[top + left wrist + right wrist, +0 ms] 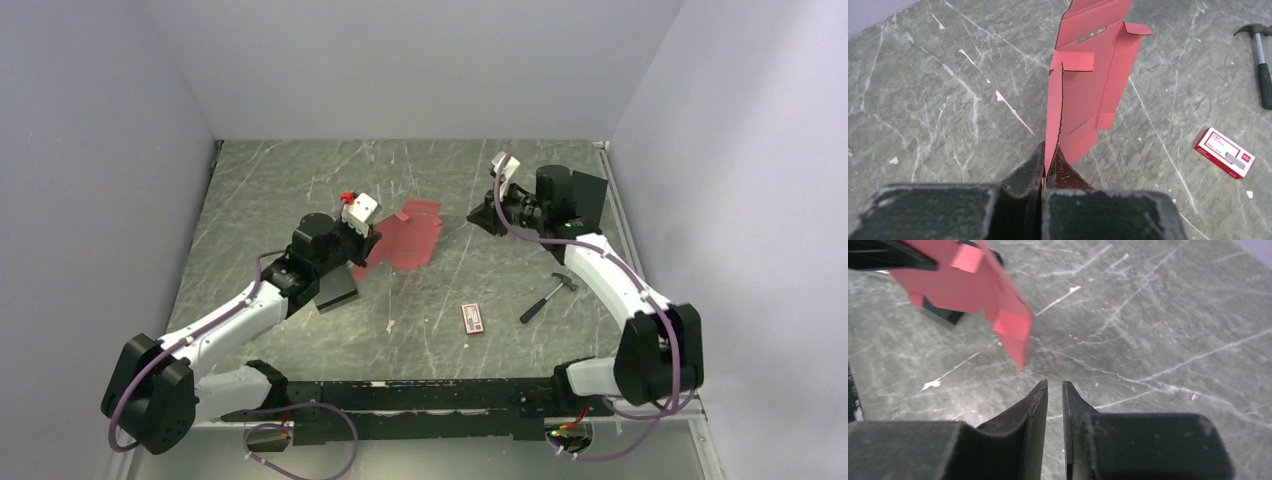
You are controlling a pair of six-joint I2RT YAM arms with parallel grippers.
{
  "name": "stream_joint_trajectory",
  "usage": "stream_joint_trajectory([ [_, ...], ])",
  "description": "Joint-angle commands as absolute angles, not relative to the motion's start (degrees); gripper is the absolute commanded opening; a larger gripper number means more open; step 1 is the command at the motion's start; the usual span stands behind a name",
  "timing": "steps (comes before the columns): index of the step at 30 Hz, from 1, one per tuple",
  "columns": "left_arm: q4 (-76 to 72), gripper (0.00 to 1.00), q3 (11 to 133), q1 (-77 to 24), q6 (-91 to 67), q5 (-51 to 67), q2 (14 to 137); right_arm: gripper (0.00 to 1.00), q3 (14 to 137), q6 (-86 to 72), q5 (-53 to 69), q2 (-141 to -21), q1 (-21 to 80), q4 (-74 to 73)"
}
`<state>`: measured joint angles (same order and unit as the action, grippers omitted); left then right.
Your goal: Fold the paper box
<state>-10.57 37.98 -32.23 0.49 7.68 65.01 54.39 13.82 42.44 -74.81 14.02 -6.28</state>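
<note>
The paper box (405, 240) is a red-pink die-cut sheet with flaps, held up in the air over mid-table by its near-left edge. My left gripper (368, 248) is shut on that edge. In the left wrist view the sheet (1083, 85) stands on edge, running away from the pinched jaws of the left gripper (1050, 150). My right gripper (478, 215) hovers to the right of the sheet, apart from it. In the right wrist view its fingers (1054, 384) stand a narrow gap apart with nothing between them, and the paper box (963, 285) hangs up and to the left.
A small hammer (548, 297) (1262, 65) lies to the right. A red-and-white printed packet (473, 319) (1224, 152) sits in front of the sheet. A black rectangular box (337, 290) lies beside the left arm. Grey walls close in the table's sides and back.
</note>
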Motion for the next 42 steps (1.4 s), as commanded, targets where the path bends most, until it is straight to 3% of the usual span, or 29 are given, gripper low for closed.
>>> stream_joint_trajectory([
  [1,-10.3,0.00,39.6,-32.7,5.3,8.1,63.6,0.16,53.3,7.5,38.1,-81.2,14.5,4.2],
  [9,-13.9,0.00,38.2,-33.0,4.7,7.8,66.1,0.10,56.6,3.0,40.1,-90.1,20.5,6.7],
  [26,-13.0,0.00,42.7,-33.8,7.5,10.8,72.8,0.13,56.3,5.9,45.0,-90.4,22.0,5.9],
  [37,-8.9,0.00,49.1,-41.7,11.2,0.2,80.4,0.18,60.2,7.1,38.6,-93.2,21.3,-1.9],
  [40,-8.7,0.00,49.1,-42.2,11.2,-1.6,80.6,0.22,61.7,9.5,40.4,-93.0,18.6,-5.9],
  [42,-9.3,0.00,48.5,-42.2,11.4,-1.2,80.2,0.30,61.5,11.3,42.3,-92.0,16.0,-7.1],
])
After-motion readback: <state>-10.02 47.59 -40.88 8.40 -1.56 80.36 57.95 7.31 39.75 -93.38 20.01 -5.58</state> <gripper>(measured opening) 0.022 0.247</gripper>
